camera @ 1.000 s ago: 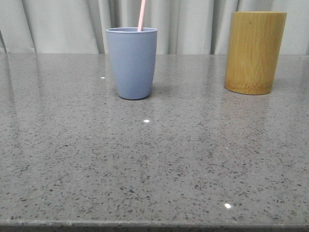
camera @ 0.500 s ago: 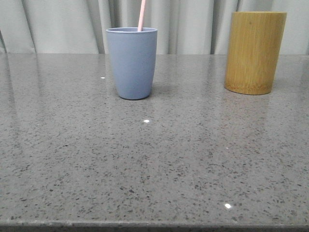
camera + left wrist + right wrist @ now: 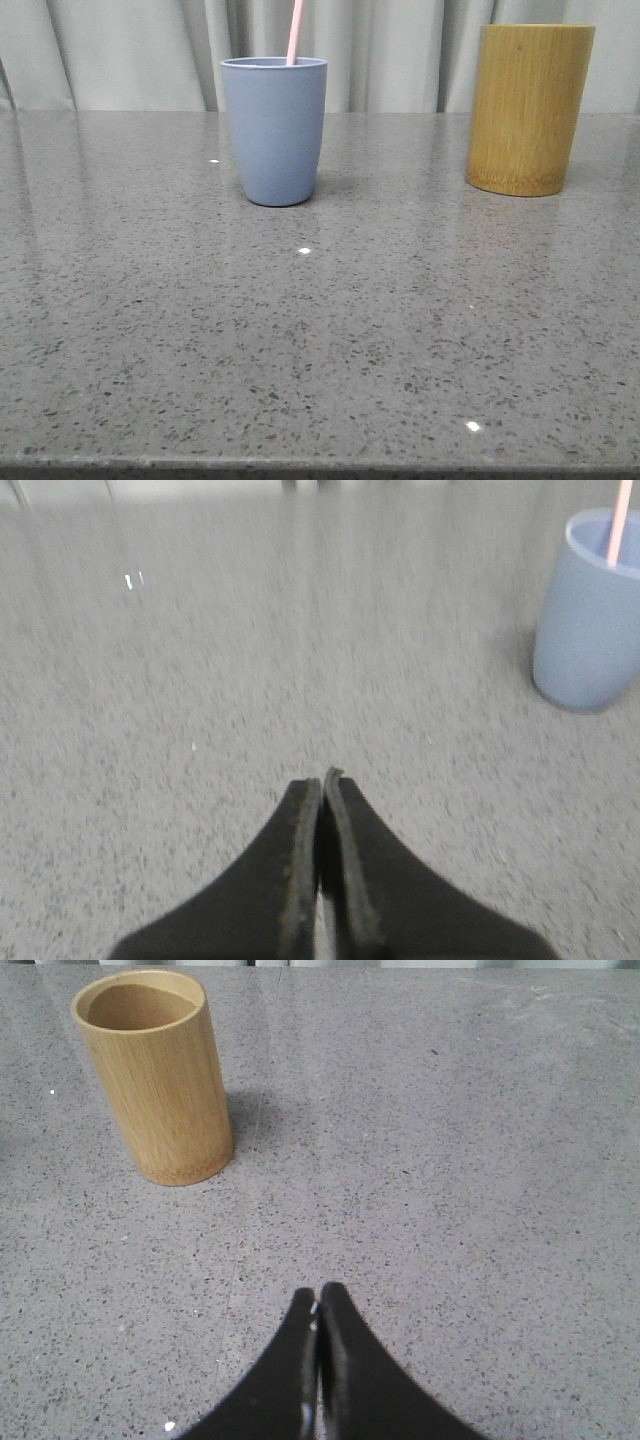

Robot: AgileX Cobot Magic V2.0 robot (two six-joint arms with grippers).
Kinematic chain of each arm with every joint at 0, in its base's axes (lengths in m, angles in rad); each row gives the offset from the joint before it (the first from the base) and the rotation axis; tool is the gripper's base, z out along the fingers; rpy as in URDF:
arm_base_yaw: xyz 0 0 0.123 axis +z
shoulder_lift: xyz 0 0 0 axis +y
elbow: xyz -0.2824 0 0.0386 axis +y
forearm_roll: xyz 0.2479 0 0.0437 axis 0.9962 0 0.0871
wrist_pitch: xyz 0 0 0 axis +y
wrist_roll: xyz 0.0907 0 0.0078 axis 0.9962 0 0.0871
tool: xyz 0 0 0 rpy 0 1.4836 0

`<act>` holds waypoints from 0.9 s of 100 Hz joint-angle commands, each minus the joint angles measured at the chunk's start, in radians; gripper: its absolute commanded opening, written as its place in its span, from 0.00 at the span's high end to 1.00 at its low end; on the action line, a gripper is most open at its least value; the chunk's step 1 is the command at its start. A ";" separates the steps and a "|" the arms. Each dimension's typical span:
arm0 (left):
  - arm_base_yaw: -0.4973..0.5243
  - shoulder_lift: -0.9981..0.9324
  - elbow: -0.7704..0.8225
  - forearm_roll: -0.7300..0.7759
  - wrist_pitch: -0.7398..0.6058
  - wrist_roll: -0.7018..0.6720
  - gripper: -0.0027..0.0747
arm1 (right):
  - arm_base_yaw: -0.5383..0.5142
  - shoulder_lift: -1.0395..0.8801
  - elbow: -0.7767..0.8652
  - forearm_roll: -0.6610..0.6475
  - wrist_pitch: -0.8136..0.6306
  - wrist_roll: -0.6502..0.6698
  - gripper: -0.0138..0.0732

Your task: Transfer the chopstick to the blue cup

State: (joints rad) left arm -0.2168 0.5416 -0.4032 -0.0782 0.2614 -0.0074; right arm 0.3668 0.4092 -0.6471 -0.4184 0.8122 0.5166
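Nothing on the surface (image 3: 320,350) has moved since the earlier frames: the blue cup (image 3: 274,130) and the bamboo cylinder (image 3: 530,108) stand where they stood, and the chopstick (image 3: 294,32) leans at the same angle. The chopstick sits inside the blue cup, its lower part hidden by the cup wall and its pink upper part rising past the rim, tilted a little to the right in the front view. The cup stands upright toward the far left-centre of the grey speckled surface, with the bamboo cylinder upright well apart from it on the far right, before a pale curtain (image 3: 130,50). In the left wrist view the left hand (image 3: 322,780) hangs over bare surface with its two dark fingers pressed together and nothing between them; the blue cup and the pink stick in it stand well apart from it. In the right wrist view the right hand (image 3: 318,1300) is likewise closed on nothing, above the surface, and the open-topped bamboo cylinder looks hollow and stands apart from the fingertips.
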 commanded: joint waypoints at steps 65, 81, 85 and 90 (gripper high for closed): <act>0.117 -0.580 0.414 0.032 -0.220 -0.008 0.99 | -0.006 0.007 -0.023 -0.040 -0.061 -0.002 0.92; 0.122 -0.580 0.414 0.045 -0.220 -0.008 0.99 | -0.006 0.007 -0.023 -0.040 -0.060 -0.002 0.92; 0.122 -0.580 0.414 0.045 -0.220 -0.008 0.99 | -0.006 0.007 -0.023 -0.040 -0.060 -0.002 0.92; 0.122 -0.580 0.414 0.045 -0.220 -0.008 0.99 | -0.006 0.007 -0.023 -0.040 -0.060 -0.002 0.92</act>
State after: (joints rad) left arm -0.0966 -0.0036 0.0021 -0.0366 0.1147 -0.0074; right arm 0.3668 0.4092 -0.6471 -0.4199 0.8122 0.5166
